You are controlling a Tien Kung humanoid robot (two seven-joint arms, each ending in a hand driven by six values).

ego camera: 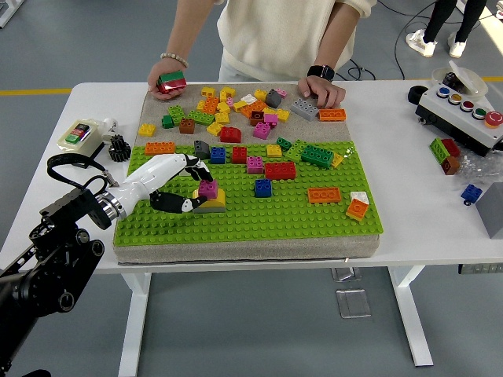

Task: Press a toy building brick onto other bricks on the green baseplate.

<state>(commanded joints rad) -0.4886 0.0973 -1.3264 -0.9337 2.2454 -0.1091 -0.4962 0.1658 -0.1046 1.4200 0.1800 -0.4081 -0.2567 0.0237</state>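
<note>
On the left part of the green baseplate (299, 216) my left hand (189, 184) has its black fingers curled round a small magenta brick (207, 188). That brick sits on top of a yellow and grey brick (211, 203) fixed to the plate. Thumb and fingers pinch the magenta brick from the left and above. My right arm is out of view. At the far side a person holds a red and green brick (172, 82) in one hand (161, 78) and rests the other hand (322, 90) among the loose bricks.
Several loose bricks (236, 110) lie on the grey mat behind the plate. More bricks stand on the plate: red (280, 170), blue (263, 188), orange (324, 194), dark green (317, 155). A button box (464, 114) is at right, a switch box (81, 135) at left.
</note>
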